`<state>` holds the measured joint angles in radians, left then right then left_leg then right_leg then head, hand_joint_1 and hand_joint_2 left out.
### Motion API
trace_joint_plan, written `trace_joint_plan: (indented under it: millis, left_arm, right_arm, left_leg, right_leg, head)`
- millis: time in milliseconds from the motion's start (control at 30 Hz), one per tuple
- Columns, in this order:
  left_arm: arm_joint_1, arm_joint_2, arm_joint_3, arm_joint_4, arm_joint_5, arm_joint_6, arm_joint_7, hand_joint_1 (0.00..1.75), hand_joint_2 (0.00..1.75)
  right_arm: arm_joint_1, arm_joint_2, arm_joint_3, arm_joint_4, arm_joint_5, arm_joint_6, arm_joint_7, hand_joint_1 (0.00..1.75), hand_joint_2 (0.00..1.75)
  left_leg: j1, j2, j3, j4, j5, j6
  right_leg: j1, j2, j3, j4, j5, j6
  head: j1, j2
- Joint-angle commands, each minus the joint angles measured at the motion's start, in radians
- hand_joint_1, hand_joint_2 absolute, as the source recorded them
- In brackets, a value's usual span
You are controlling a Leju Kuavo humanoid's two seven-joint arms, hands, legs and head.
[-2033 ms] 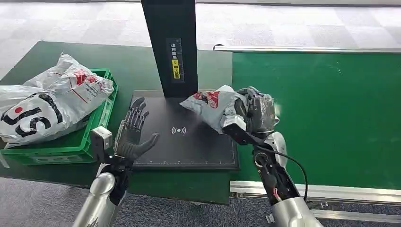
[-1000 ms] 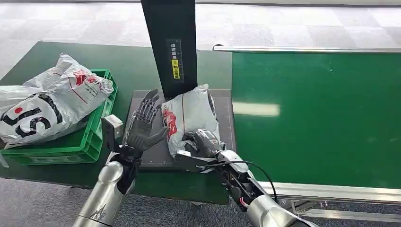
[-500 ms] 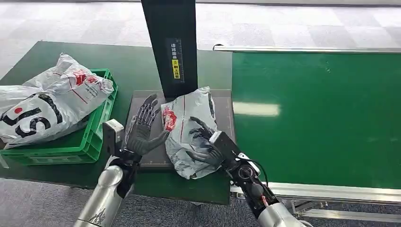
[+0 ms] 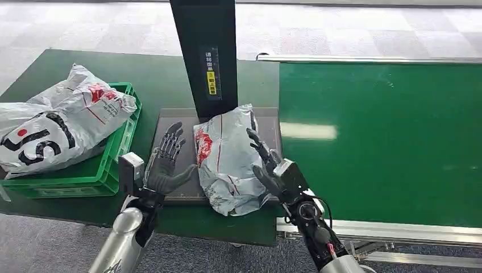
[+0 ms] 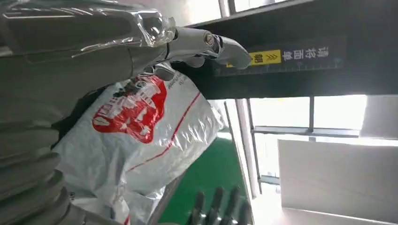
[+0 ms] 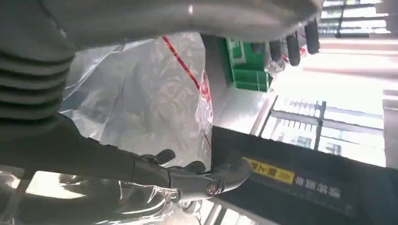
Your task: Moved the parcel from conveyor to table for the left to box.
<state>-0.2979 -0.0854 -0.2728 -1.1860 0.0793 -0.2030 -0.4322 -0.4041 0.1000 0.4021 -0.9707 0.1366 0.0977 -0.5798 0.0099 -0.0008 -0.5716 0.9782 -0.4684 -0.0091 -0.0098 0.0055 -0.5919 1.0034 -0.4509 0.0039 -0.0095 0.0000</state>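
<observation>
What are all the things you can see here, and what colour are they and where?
Parcel: one, grey-white with red print, lying on the black pad.
Black pad: one, on the green table, at the foot of the black post.
Black post: one, yellow label, upright behind the pad.
Crate: one, green, left end of the table.
Bags: two, grey-white, piled in the crate.
Conveyor: one, green, right.
Left robot hand: dark, open, left of the parcel.
Right robot hand: dark, open, at the parcel's right edge.
</observation>
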Motion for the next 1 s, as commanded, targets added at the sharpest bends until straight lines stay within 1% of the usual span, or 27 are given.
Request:
trace_joint_plan:
  millis: [33, 133, 233, 300, 367, 467, 533, 633, 700, 733, 767, 833, 867, 1000]
  left_arm:
    - [0.062, 0.035, 0.033, -0.049, -0.037, 0.012, 0.007, 0.00, 1.75]
    - [0.079, 0.036, 0.018, -0.045, -0.095, 0.021, 0.039, 0.00, 1.75]
    - [0.074, 0.040, -0.008, -0.005, -0.191, 0.072, 0.038, 0.00, 1.75]
    - [0.052, 0.033, -0.016, 0.048, -0.229, 0.096, 0.041, 0.00, 1.75]
    - [0.037, 0.020, -0.003, 0.097, -0.217, 0.089, 0.030, 0.00, 1.75]
    - [0.032, 0.019, -0.002, 0.108, -0.216, 0.088, 0.027, 0.00, 1.75]
    - [0.020, 0.012, -0.003, 0.128, -0.215, 0.085, 0.021, 0.00, 1.75]
    - [-0.031, -0.015, -0.040, 0.182, -0.246, 0.104, 0.005, 0.00, 1.75]
    - [-0.098, -0.028, -0.107, 0.224, -0.376, 0.210, -0.014, 0.00, 1.75]
    - [-0.131, -0.042, -0.118, 0.246, -0.389, 0.212, -0.010, 0.00, 1.75]
    - [-0.178, -0.058, -0.140, 0.270, -0.437, 0.248, -0.005, 0.00, 1.75]
    - [-0.239, -0.080, -0.161, 0.302, -0.485, 0.265, 0.008, 0.00, 1.75]
    - [-0.250, -0.085, -0.163, 0.305, -0.487, 0.266, 0.014, 0.00, 1.75]
    - [-0.243, -0.080, -0.163, 0.308, -0.487, 0.265, 0.012, 0.00, 1.75]
  right_arm:
    - [0.137, -0.048, -0.076, -0.157, -0.009, -0.070, -0.008, 0.00, 0.00]
    - [0.164, -0.049, -0.105, -0.178, 0.010, -0.127, -0.017, 0.00, 0.00]
    - [0.193, -0.053, -0.152, -0.240, -0.014, -0.138, -0.018, 0.00, 0.00]
    - [0.218, -0.059, -0.187, -0.291, -0.069, -0.091, 0.006, 0.00, 0.00]
    - [0.243, -0.057, -0.233, -0.310, -0.099, -0.087, 0.005, 0.00, 0.00]
    - [0.244, -0.061, -0.242, -0.310, -0.104, -0.082, 0.003, 0.00, 0.00]
    - [0.238, -0.058, -0.254, -0.301, -0.101, -0.092, -0.001, 0.00, 0.00]
    - [0.234, -0.046, -0.299, -0.332, -0.140, -0.080, -0.018, 0.00, 0.00]
    - [0.241, -0.033, -0.306, -0.341, -0.122, -0.071, 0.007, 0.00, 0.00]
    - [0.244, -0.027, -0.308, -0.339, -0.118, -0.069, 0.011, 0.00, 0.00]
    - [0.244, -0.021, -0.307, -0.330, -0.116, -0.064, 0.014, 0.00, 0.00]
    - [0.240, -0.018, -0.303, -0.317, -0.113, -0.063, 0.013, 0.00, 0.00]
    - [0.238, -0.017, -0.303, -0.315, -0.113, -0.063, 0.013, 0.00, 0.00]
    - [0.237, -0.018, -0.303, -0.315, -0.113, -0.063, 0.013, 0.00, 0.00]
  left_leg:
    - [0.000, -0.001, 0.001, -0.001, 0.000, 0.000]
    - [0.000, -0.001, 0.003, -0.002, 0.000, 0.000]
    - [0.000, -0.002, 0.002, -0.002, 0.000, 0.000]
    - [0.000, -0.002, 0.001, -0.001, 0.000, 0.000]
    - [0.000, -0.004, 0.001, -0.001, 0.000, 0.000]
    - [0.000, -0.004, 0.003, -0.002, 0.000, 0.000]
    - [0.000, -0.002, 0.001, -0.001, 0.000, 0.000]
    - [0.000, -0.003, 0.000, 0.000, 0.000, 0.000]
    - [0.000, -0.005, -0.001, 0.000, 0.001, 0.000]
    - [0.000, -0.006, -0.001, 0.001, 0.001, 0.000]
    - [0.000, -0.008, -0.001, 0.001, 0.001, 0.000]
    - [0.001, -0.007, -0.002, 0.001, 0.001, 0.000]
    - [0.001, -0.009, -0.002, 0.001, 0.001, 0.001]
    - [0.000, -0.005, 0.001, 0.000, 0.000, 0.000]
  right_leg:
    - [0.000, -0.002, 0.002, -0.001, -0.001, 0.000]
    - [0.001, -0.002, 0.003, -0.002, -0.001, 0.000]
    - [0.000, -0.003, 0.003, -0.002, -0.001, 0.000]
    - [0.000, -0.003, 0.002, -0.001, -0.001, 0.000]
    - [0.000, -0.005, 0.003, -0.002, -0.001, 0.000]
    - [0.000, -0.004, 0.004, -0.002, -0.001, 0.000]
    - [0.000, -0.002, 0.001, -0.001, -0.001, 0.000]
    - [0.000, -0.003, 0.001, 0.000, -0.001, 0.000]
    - [0.000, -0.005, 0.000, 0.000, -0.001, 0.000]
    - [0.000, -0.006, 0.000, 0.000, -0.001, 0.000]
    - [0.000, -0.009, 0.002, -0.001, -0.001, 0.000]
    - [0.001, -0.006, 0.000, 0.000, 0.000, 0.000]
    - [0.001, -0.008, 0.001, 0.000, -0.001, 0.000]
    - [0.000, -0.004, 0.003, -0.002, 0.000, 0.000]
  head:
    - [0.000, 0.000]
    - [0.000, 0.000]
    - [0.000, 0.000]
    - [0.000, 0.000]
    - [0.000, 0.000]
    - [0.000, 0.000]
    - [0.000, 0.000]
    - [0.000, 0.000]
    - [0.000, 0.000]
    - [0.000, 0.000]
    - [0.000, 0.000]
    - [0.000, 0.000]
    - [0.000, 0.000]
    - [0.000, 0.000]
